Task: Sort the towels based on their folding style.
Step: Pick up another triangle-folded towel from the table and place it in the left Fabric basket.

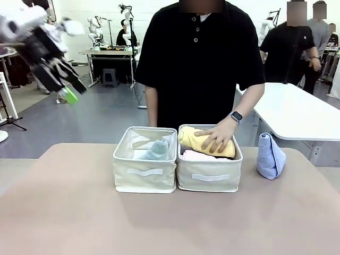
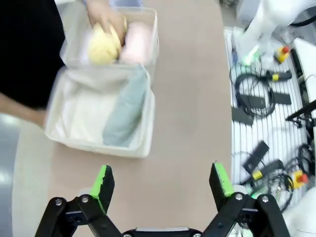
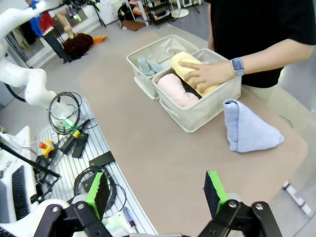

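Note:
Two beige bins stand side by side mid-table. A sage-green towel point(image 1: 155, 151) point(image 2: 126, 111) point(image 3: 147, 65) lies in the left bin point(image 1: 144, 180). In the right bin point(image 1: 210, 183) a person's hand point(image 1: 218, 139) point(image 3: 205, 74) rests on a yellow rolled towel point(image 1: 188, 139) point(image 2: 101, 47) point(image 3: 181, 61), with a pink roll point(image 1: 197, 156) point(image 2: 137, 43) point(image 3: 175, 89) beside it. A light-blue cone-folded towel point(image 1: 270, 155) point(image 3: 247, 129) stands on the table to the right of the bins. My left gripper point(image 1: 73, 90) point(image 2: 161, 180) hangs open and blurred, high at the far left. My right gripper point(image 3: 156, 186) is open above the table's near right side, holding nothing.
The person in black stands right behind the bins. The tan tabletop point(image 1: 79, 212) in front of the bins is bare. Cables and boxes point(image 2: 256, 106) lie on a slatted base beside the table. A white table point(image 1: 297, 109) stands at the back right.

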You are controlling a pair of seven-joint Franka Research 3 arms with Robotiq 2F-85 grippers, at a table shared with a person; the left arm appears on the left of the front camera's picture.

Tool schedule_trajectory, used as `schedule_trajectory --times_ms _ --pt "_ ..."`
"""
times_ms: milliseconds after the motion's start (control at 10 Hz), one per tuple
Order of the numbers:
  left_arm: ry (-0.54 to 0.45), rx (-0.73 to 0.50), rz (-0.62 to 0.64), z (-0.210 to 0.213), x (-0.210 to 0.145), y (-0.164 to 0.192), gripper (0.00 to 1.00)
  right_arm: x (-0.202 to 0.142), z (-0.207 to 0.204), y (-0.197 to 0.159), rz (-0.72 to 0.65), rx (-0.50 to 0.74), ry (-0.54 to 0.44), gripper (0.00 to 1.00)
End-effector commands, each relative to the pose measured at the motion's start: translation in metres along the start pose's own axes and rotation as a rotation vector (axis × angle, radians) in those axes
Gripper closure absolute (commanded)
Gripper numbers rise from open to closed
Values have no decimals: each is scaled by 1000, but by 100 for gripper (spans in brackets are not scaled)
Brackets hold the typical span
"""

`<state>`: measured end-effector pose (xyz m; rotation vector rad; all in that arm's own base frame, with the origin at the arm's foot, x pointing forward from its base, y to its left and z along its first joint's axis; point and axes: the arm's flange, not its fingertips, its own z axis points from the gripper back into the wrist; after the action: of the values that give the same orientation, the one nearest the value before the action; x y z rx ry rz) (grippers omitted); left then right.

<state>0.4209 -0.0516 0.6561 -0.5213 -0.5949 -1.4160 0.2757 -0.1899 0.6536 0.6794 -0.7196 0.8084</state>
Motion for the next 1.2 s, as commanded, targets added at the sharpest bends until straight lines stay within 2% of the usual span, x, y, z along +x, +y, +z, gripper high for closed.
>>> schedule_trajectory --times_ms 0,200,400,500,800,1000,1100 --pt "-204 3 -68 43 -33 19 0 3 0 -1 16 17 -29 0" --pt "-315 46 -92 95 -80 37 0 3 0 -1 16 17 -29 0" --pt "-461 18 -16 139 -131 58 0 3 0 -1 16 17 -29 0" --pt "-491 -5 21 155 -153 63 0 3 0 -1 16 17 -29 0" --pt "-459 -17 84 182 -211 65 0 3 0 -1 16 17 -29 0" --pt "-409 66 96 186 -229 57 0 3 0 -1 16 17 -29 0" --pt "-383 155 117 186 -229 50 0 3 0 -1 16 17 -29 0"
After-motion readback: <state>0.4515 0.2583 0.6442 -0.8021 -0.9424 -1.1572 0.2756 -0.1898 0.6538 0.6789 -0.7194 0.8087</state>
